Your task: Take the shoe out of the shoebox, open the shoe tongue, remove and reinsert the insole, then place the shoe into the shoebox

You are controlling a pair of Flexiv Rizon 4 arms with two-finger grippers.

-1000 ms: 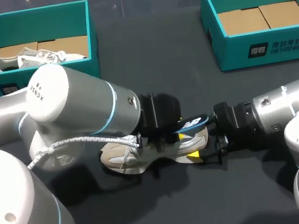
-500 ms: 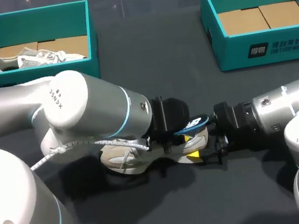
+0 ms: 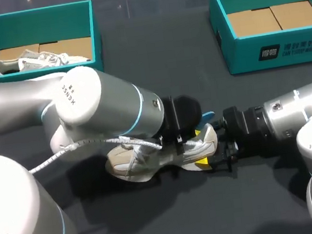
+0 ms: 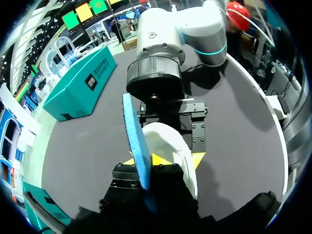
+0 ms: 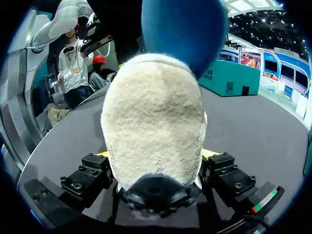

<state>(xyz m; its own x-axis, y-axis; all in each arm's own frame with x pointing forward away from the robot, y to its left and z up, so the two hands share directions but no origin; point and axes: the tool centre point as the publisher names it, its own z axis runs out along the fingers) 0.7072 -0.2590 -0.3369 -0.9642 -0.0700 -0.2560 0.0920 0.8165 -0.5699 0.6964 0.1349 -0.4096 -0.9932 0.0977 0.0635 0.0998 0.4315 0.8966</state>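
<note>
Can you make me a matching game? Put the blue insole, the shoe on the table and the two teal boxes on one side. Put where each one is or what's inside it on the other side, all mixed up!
Things:
1. blue insole
2. shoe on the table
3. left shoebox
4. right shoebox

Places and states:
A. only bare cardboard inside
B. heel gripped by the right gripper
C. another shoe lies inside
D. held in the left gripper

Right pairs: 1-D, 2-B, 3-C, 4-A.
</note>
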